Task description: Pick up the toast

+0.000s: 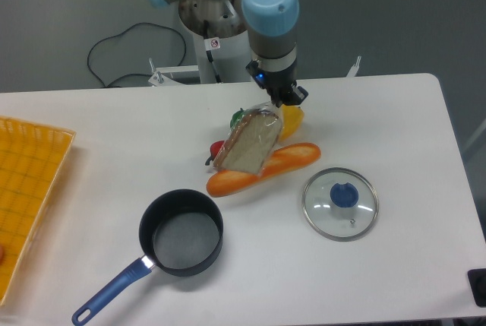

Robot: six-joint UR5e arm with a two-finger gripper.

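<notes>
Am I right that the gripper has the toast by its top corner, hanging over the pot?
Not quite. In the camera view the gripper does hold the toast by its top corner, but it hangs over the orange loaf, not the pot.

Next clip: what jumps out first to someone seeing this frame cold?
The eye goes to the toast, wrapped in shiny plastic, hanging tilted from the tool at centre, above the orange loaf and in front of the yellow pepper. Next come the black pot with its blue handle at lower left and the glass lid lying flat to the right.
</notes>
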